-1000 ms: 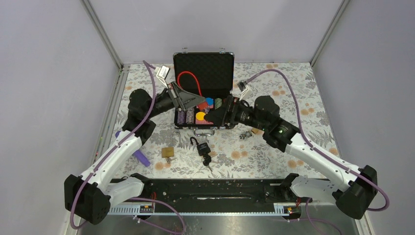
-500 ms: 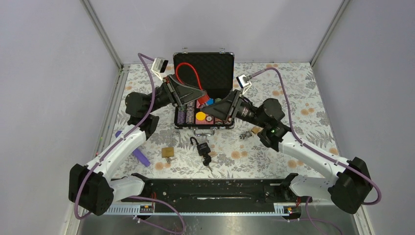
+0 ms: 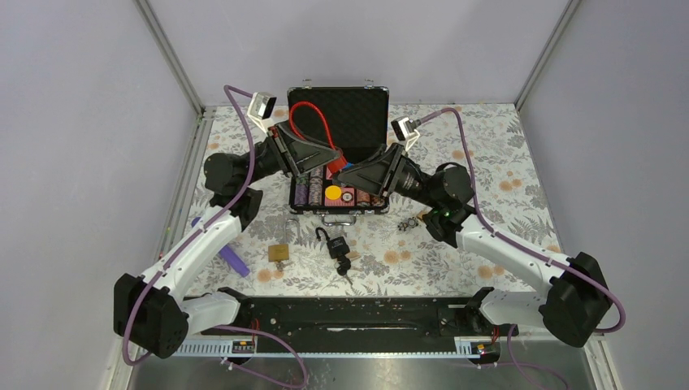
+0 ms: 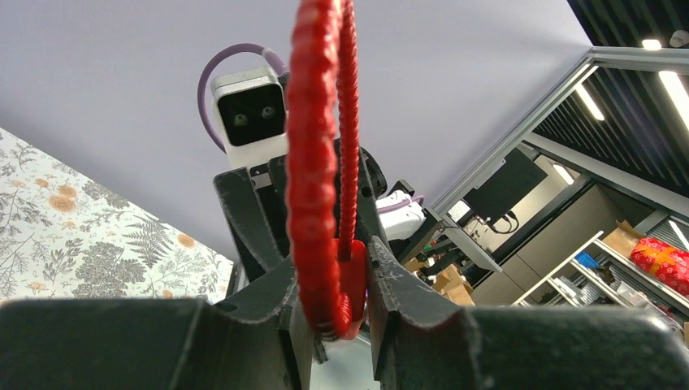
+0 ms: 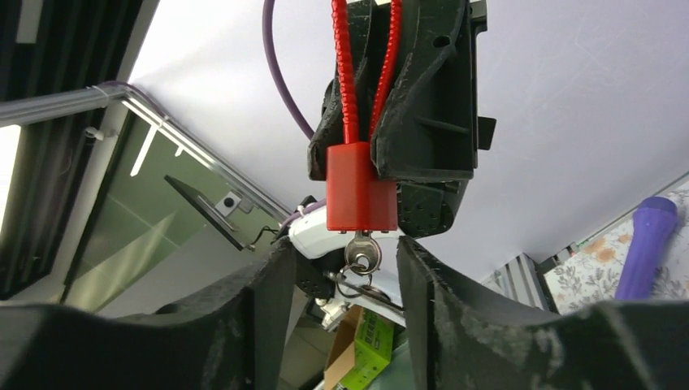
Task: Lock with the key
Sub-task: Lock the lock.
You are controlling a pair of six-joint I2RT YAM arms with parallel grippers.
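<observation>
My left gripper is shut on the red body of a cable lock and holds it up in front of the open case. The lock's red cable loop arches back over the gripper. In the left wrist view the red body sits clamped between my left gripper's fingers. In the right wrist view the lock body hangs just ahead, with a silver key in its underside and a key ring below. My right gripper is open; its jaws stand on either side of the key, apart from it.
A black case stands open behind the grippers, with poker chips in its tray. On the floral mat lie a black padlock with keys, a brass padlock, a silver shackle, a small metal piece and a purple tool.
Both grippers rose and tilted upward above the case. My right gripper came up to the lock's key and its jaws narrowed. The left kept its grip on the lock.
</observation>
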